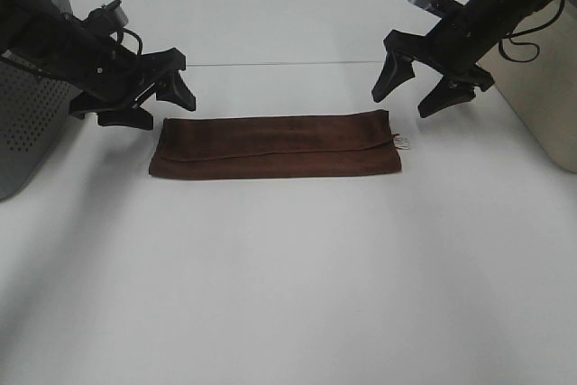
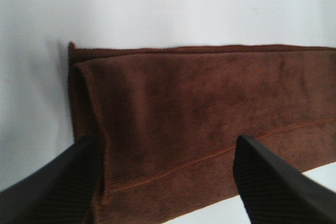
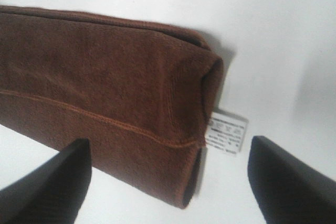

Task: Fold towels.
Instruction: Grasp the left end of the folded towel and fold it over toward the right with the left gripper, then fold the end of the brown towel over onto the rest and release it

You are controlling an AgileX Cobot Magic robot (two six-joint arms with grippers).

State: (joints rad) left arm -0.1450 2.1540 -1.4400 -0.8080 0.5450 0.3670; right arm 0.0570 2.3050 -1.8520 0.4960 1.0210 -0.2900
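So the dark reddish-brown fuzzy towel [image 1: 275, 146] is lying flat on the white desk [image 1: 288, 295], folded into a long strip. The left end effector [image 1: 167, 107] and right end effector [image 1: 403, 101] each hang by one of its short ends, both spread wide with nothing in them. It looks soft, light and floppy rather than slippery, so I'd pinch through all the layers at the end corners, e.g. by the small white tag [image 3: 227, 135], or they'll probably slide apart.
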